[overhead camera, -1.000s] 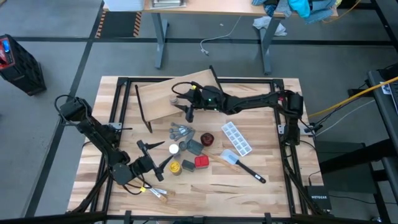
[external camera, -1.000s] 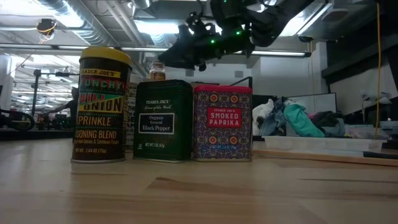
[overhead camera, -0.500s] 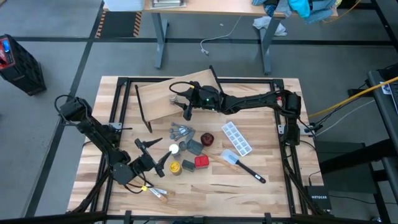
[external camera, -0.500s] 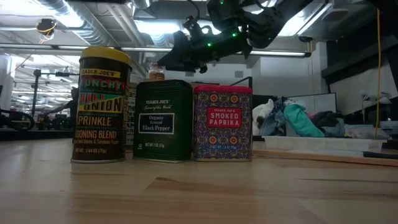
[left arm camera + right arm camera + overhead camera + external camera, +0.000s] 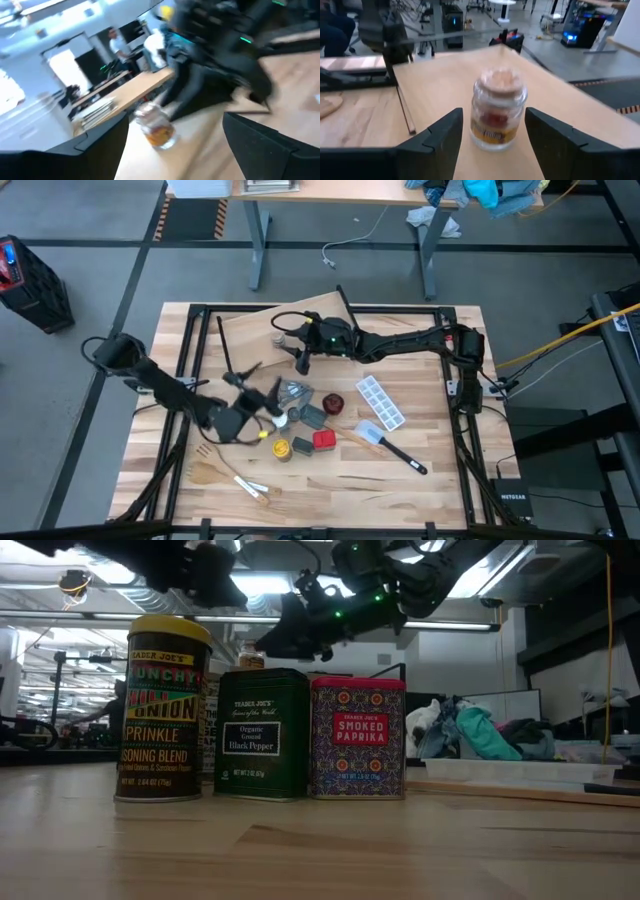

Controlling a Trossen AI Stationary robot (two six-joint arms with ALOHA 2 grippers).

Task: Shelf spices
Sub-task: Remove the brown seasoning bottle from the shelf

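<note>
Right gripper [image 5: 287, 345] sits open around the tiny jar [image 5: 497, 109] on the shelf [image 5: 265, 340]; pulling back crooked could tip it.

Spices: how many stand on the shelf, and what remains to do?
Done: tiny jar stands on the shelf, right gripper jaws open around it. In hand: left gripper, jaws open, hovers over the tabletop cluster. Left: yellow-capped jar, red tin, dark grey tin.
</note>
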